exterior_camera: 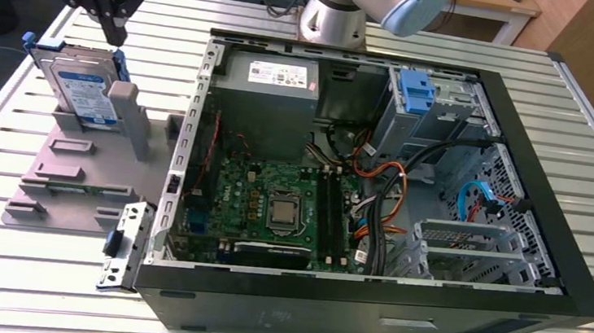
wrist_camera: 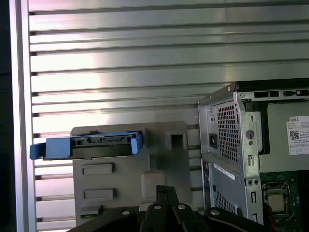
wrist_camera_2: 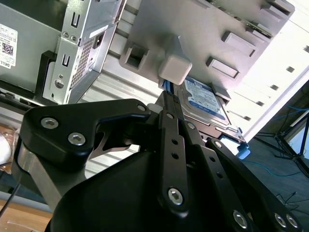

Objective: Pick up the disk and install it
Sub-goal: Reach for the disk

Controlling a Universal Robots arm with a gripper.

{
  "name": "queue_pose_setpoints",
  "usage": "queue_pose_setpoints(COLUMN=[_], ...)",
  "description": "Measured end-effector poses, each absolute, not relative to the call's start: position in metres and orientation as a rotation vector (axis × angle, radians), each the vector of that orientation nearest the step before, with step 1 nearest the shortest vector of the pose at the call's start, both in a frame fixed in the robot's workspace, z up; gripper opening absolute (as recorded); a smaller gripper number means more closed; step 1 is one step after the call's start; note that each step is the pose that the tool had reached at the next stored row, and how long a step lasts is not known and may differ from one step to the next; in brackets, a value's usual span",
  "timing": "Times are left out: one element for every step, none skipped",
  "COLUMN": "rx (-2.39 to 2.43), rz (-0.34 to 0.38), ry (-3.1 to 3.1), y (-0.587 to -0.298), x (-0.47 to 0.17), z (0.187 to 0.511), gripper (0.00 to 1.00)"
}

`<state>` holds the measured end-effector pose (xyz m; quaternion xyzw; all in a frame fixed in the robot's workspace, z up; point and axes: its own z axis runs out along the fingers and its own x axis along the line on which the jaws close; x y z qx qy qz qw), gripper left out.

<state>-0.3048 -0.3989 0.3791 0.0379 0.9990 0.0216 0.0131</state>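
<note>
Exterior view angles down over computer case [exterior_camera: 371, 304] and grey stand [exterior_camera: 57, 168], first wrist view faces straight down, second wrist view sits closer, all share the stand with the disk [exterior_camera: 84, 95].

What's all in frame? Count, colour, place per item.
silver-grey metal disk with blue plastic rails: 1, silver-grey, upright in the holder, exterior view's left.
grey plastic slotted holder: 1, grey, on the table beside the case.
black open-sided metal computer case: 1, black, mid-table.
grey metal power-supply box: 1, grey, inside the case.
green circuit board: 1, green, on the case floor.
blue plastic drive carrier: 1, blue, in the case's bay.
slatted silver metal table: 1, silver, under everything.
grey robot arm: 1, grey, blue cap, beyond the case.
black gripper: 1, black, shut, empty, over the disk.
</note>
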Motion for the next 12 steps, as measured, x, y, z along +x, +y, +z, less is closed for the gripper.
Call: queue_pose_setpoints(rx=[0.118,0.118,0.118,0.118,0.118,0.118,0.118,0.118,0.118,0.118,0.118,0.118], rz=[0.067,0.067,0.067,0.067,0.067,0.067,0.067,0.067,0.067,0.067,0.067,0.067], ry=[3.112,3.113,3.113,3.113,3.112,3.112,3.112,3.112,3.113,3.112,3.112,3.112], y=[-0.3989,-0.3989,-0.3989,-0.3989,-0.3989,-0.3989,-0.3989,-0.3989,-0.3989,-0.3989,-0.3989,-0.3989], x=[-0.3050,-0.3053,-0.3056,-0.3059,-0.3061,-0.3064,-0.3067,-0.3070,-0.3072,-0.3075,-0.3077,-0.3080], z=[0.3791,0.3791,0.3790,0.3790,0.3789,0.3789,0.3789,0.3788,0.3788,0.3788,0.3788,0.3787], gripper=[0.11,0.11,0.11,0.11,0.11,0.11,0.11,0.11,0.11,0.11,0.11,0.11])
